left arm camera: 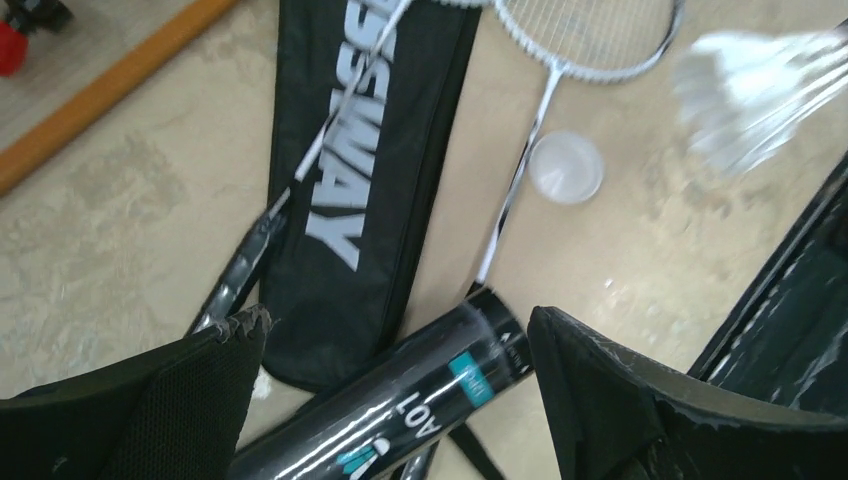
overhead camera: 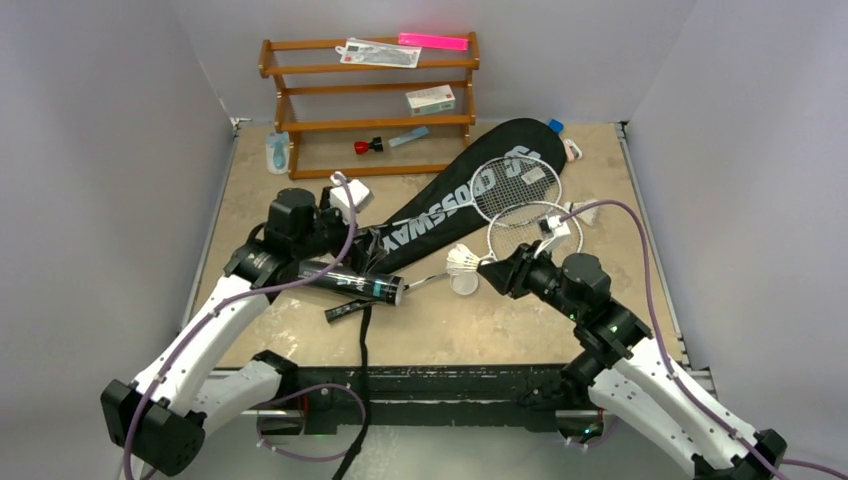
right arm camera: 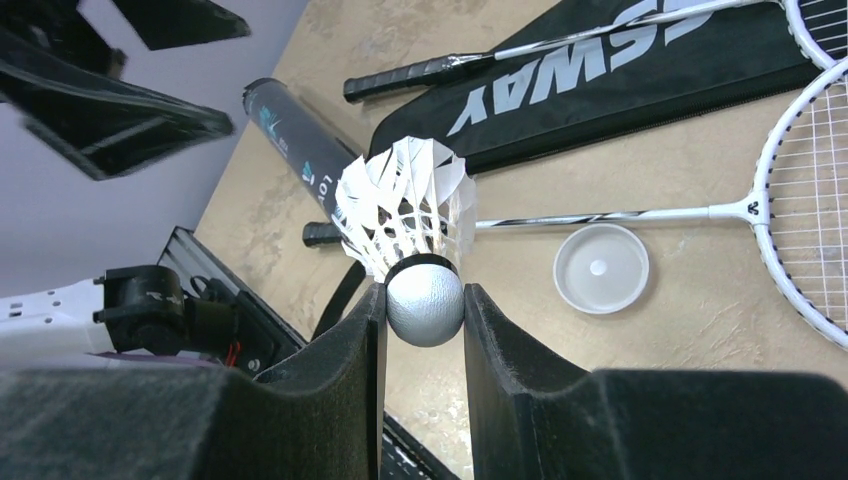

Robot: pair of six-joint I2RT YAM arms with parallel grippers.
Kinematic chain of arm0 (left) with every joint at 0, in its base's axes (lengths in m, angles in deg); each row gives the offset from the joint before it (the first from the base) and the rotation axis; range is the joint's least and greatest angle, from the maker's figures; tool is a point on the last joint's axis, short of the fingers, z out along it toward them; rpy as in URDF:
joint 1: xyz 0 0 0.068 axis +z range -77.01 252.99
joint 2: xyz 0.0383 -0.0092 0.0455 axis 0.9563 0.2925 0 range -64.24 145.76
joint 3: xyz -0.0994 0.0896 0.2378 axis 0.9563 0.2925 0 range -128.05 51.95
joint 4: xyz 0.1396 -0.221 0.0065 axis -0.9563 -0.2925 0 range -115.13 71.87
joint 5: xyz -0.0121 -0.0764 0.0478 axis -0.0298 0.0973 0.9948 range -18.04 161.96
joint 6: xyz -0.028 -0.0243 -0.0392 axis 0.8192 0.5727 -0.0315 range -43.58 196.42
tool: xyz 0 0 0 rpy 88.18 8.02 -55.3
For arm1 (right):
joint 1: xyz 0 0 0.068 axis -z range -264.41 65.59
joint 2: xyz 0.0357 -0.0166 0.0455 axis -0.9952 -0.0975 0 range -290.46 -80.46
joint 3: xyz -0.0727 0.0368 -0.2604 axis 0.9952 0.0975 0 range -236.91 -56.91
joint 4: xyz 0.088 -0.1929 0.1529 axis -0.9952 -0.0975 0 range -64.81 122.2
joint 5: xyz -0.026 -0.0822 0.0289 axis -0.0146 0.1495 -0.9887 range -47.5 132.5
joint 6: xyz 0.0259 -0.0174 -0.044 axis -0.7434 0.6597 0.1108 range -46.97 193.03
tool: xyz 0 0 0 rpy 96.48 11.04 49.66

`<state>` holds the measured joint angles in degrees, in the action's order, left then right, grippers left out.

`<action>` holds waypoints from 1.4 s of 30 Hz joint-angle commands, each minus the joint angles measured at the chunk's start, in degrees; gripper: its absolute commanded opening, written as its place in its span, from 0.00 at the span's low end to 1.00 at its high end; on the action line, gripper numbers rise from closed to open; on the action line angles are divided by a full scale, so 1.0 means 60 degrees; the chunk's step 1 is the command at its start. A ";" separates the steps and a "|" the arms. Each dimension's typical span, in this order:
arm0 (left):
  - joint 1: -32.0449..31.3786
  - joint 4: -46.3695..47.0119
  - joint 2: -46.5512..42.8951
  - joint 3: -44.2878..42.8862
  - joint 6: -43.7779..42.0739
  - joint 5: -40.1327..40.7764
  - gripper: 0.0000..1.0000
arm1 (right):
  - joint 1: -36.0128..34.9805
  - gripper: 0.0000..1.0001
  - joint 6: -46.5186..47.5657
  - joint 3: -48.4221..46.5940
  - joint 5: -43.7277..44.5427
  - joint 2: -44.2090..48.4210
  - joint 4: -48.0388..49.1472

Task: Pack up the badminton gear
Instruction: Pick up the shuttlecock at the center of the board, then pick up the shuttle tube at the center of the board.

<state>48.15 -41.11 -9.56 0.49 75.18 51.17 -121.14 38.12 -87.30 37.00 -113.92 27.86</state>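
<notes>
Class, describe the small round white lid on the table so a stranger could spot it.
Find the long black bag lettered CROSSWAY lying across the tan table. Beside it lies a white-framed racket; the round white lid rests just off its thin shaft. It is a flat, translucent disc, unlike the feathered white shuttlecock in the right gripper.

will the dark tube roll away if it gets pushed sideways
Probably: the tube lies on its side on the flat table, so a sideways push would likely roll it. Its glossy skin looks slippery to grip.
</notes>
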 commanded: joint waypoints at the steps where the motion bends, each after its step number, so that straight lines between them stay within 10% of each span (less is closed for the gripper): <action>1: -0.0033 -0.1690 0.0886 -0.0242 -0.2672 0.0152 1.00 | -0.0007 0.18 0.0297 -0.0207 -0.0024 0.0385 -0.0374; 11: -0.0737 -0.3546 0.1169 -0.0685 -0.4666 -0.0576 1.00 | -0.0007 0.18 0.0418 -0.0637 -0.0585 0.0722 -0.0919; 17: -0.1434 -0.4030 0.1922 -0.0731 -0.5102 0.1302 0.99 | -0.0002 0.18 0.0429 -0.0681 -0.0802 0.0855 -0.1004; 42: -0.2755 -0.1806 0.4132 0.0336 -0.5522 0.2791 1.00 | -0.0004 0.17 0.0432 -0.0496 -0.1101 0.0921 -0.0874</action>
<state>31.82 -54.88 12.14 2.58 40.78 66.44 -121.14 39.76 -88.85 32.19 -108.43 20.88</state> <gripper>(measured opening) 0.996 0.314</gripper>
